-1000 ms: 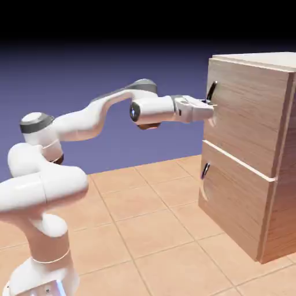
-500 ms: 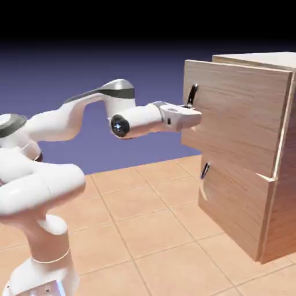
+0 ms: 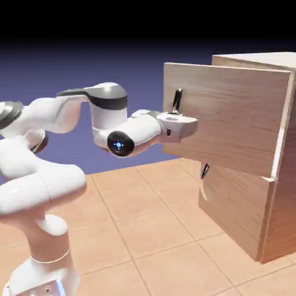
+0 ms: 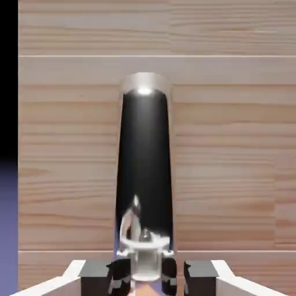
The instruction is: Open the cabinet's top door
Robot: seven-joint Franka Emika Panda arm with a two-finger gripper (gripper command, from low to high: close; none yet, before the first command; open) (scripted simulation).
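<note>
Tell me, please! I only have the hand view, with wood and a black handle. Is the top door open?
Observer: Yes, the exterior view shows the top door swung out from the cabinet.
Operator: Wow! Which edge is next to the cabinet?
Observer: The one at the exterior view's right; the handle's side stands well away.
Operator: Did the bottom door open too?
Observer: No, the bottom door is shut.
</note>
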